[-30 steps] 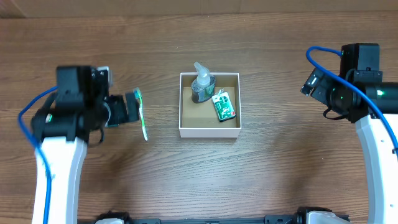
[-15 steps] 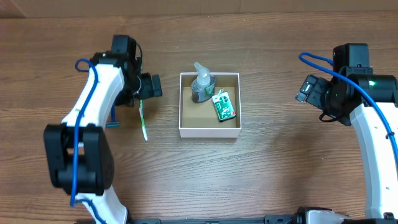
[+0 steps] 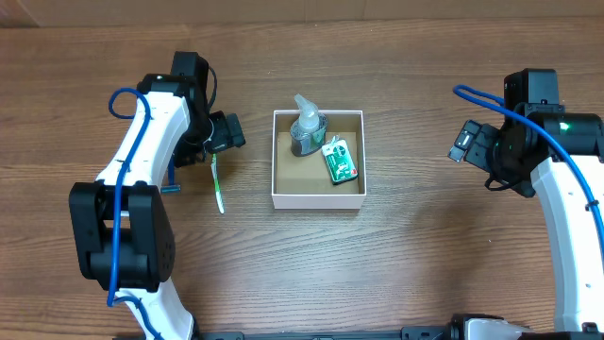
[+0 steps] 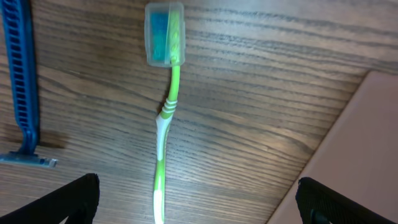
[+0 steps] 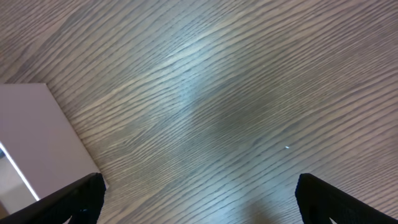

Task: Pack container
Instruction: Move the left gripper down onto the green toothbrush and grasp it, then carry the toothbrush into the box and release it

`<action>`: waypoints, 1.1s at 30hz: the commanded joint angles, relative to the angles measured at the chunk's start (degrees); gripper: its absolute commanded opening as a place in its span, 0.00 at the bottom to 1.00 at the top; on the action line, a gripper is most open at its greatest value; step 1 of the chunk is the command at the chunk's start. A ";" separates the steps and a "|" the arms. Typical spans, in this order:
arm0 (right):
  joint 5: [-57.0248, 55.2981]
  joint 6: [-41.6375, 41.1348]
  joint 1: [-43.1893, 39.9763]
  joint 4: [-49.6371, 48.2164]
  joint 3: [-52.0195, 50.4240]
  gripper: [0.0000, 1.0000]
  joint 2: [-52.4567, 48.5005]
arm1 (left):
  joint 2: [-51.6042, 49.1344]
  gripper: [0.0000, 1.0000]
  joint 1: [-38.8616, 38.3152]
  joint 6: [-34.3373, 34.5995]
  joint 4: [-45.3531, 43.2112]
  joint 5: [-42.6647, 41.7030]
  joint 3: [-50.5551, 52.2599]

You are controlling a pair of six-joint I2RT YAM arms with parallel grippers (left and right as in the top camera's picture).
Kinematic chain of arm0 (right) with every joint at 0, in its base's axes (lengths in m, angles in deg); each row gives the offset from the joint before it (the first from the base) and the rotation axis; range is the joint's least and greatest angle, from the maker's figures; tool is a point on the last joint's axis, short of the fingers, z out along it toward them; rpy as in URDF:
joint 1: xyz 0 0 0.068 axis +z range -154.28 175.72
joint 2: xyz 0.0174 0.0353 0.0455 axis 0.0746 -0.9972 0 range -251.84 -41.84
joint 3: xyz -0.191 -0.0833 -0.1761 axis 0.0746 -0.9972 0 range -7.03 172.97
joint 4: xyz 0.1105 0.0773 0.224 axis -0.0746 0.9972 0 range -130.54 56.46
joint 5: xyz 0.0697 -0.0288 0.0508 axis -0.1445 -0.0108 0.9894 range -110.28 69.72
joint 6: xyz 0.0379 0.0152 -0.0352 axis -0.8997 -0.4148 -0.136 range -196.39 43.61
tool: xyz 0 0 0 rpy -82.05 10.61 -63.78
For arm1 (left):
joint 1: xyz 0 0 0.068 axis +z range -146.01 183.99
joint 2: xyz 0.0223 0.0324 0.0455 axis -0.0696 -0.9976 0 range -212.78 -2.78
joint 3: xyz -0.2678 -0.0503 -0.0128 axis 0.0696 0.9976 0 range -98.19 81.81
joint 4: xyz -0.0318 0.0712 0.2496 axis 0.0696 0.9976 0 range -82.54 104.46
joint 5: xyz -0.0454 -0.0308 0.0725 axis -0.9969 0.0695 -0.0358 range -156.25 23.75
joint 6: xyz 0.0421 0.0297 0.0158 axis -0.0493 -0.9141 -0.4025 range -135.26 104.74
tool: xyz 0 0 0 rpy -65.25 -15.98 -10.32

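Overhead: the container [image 3: 318,199] sits mid-counter [image 3: 415,264], with a bottle [image 3: 307,130] and a green packet [image 3: 340,161] inside and its near-left corner bare. My left fingers [image 3: 225,133] hover near its left wall, over the far end of a toothbrush [image 3: 218,185]. The right fingers [image 3: 465,142] hang well to the right, with open counter between them and the container.

Left wrist: the fingers are spread wide, with the toothbrush lying between them. A razor [image 4: 22,81] is at the left edge and the container wall at the right.

Right wrist: the fingers are wide and hold nothing, and a container corner shows at the left.
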 commanded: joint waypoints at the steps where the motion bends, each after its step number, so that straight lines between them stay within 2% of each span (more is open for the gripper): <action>1: 0.66 0.20 -0.15 -0.07 0.02 1.00 0.02 | -0.92 1.00 -0.11 1.49 -2.05 0.61 3.37; 19: 1.29 0.22 -0.15 -0.02 0.02 1.00 0.02 | -1.49 1.00 -0.15 0.39 -9.33 3.54 11.23; 25: 1.29 0.22 -0.15 0.22 0.02 1.00 0.02 | -5.53 0.96 -0.13 0.02 -9.75 3.32 11.23; 30: 1.29 0.22 -0.15 0.33 0.02 1.00 0.02 | -8.48 0.86 -0.15 0.02 -9.73 2.67 11.23; 32: 1.27 0.22 -0.15 0.33 0.02 1.00 0.02 | -8.70 0.77 -0.15 0.02 -9.99 2.43 11.23; 33: 1.29 0.20 -0.15 0.33 0.02 1.00 0.02 | -8.68 0.67 -0.15 0.02 -10.19 2.27 11.21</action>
